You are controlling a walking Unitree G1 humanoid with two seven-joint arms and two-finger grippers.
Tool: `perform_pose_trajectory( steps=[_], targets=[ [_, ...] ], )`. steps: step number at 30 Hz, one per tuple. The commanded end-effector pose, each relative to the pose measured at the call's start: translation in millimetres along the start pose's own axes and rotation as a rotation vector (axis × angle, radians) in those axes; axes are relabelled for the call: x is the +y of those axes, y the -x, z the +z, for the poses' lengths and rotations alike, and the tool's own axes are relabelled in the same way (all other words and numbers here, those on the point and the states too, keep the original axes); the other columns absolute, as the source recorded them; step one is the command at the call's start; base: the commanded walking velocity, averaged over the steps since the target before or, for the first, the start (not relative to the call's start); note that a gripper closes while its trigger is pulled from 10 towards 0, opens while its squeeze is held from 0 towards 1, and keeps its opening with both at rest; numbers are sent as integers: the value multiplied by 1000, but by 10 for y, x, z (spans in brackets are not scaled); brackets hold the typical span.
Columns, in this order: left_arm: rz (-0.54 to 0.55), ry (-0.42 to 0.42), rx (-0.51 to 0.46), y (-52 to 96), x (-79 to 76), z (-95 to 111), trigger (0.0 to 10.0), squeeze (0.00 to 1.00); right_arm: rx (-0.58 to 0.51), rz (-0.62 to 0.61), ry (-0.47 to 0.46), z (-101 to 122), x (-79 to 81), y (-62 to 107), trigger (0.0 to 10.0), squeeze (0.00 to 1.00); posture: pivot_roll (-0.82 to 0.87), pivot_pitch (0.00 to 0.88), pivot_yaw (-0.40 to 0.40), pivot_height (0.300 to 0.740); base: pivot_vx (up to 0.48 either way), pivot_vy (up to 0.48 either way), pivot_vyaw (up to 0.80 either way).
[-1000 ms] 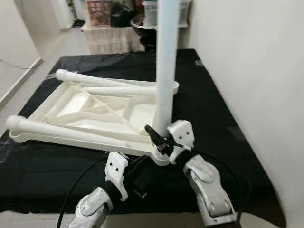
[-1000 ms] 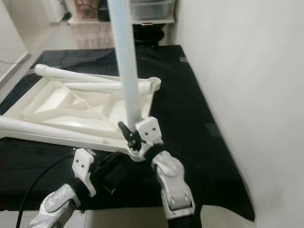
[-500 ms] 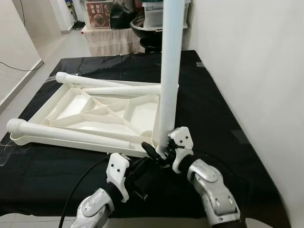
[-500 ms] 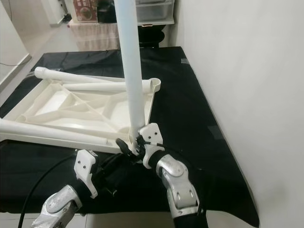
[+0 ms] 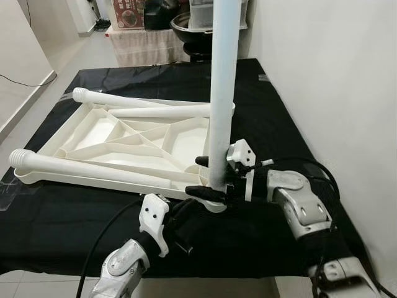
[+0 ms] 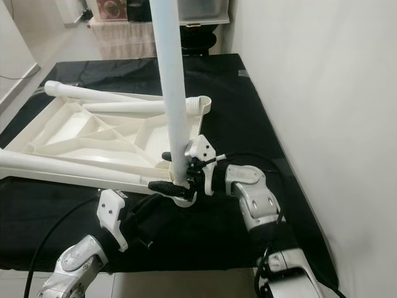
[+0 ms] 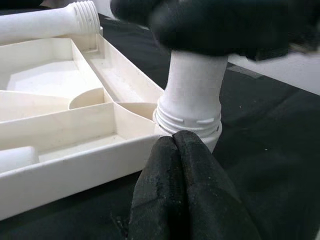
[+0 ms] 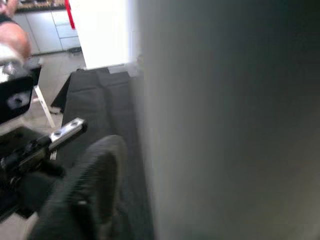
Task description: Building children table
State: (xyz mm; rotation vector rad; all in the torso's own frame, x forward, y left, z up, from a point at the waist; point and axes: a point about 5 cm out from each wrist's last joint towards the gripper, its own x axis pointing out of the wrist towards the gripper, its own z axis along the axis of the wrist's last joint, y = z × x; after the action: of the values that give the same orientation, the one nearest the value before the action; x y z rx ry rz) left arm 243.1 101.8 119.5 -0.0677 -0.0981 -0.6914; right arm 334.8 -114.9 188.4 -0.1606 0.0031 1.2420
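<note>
A white plastic tabletop (image 5: 111,133) lies upside down on a black-covered table (image 5: 279,124). One white leg (image 5: 222,93) stands upright in the socket at its near right corner (image 7: 190,127). My right gripper (image 5: 200,176) reaches in from the right and is open around this leg just above the socket, one finger on each side. In the right wrist view the leg (image 8: 230,120) is very close, with one black finger (image 8: 87,185) beside it. My left gripper (image 7: 174,145) is shut, and its tips touch the tabletop's rim right under the socket.
Three loose legs rest on the tabletop: one along the near edge (image 5: 80,169), two at the far edge (image 5: 108,99) (image 5: 162,112). A white wall (image 5: 335,81) runs close along the right. A low stand with boxes (image 5: 142,37) lies beyond the table. A black cable (image 5: 99,242) loops by my left arm.
My right arm has swung from in front of the upright leg round to its right side, with the gripper still around the leg's base. The left gripper stays at the corner.
</note>
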Motion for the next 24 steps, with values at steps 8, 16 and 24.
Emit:
perform_pose_trajectory(
  steps=[8,16,24],
  targets=[
    [-1,10,19,29,-17,-48,10000,0,-40,25,-42,-71,4,109,0,0,6,123,19,740,0,0,0],
    [0,13,17,54,-4,-38,10000,0,75,-509,-108,-423,71,203,0,0,-16,134,14,740,0,0,0],
    [0,13,18,67,24,-29,10000,0,213,-788,-134,-650,431,109,0,0,-39,136,47,740,0,0,0]
  ],
)
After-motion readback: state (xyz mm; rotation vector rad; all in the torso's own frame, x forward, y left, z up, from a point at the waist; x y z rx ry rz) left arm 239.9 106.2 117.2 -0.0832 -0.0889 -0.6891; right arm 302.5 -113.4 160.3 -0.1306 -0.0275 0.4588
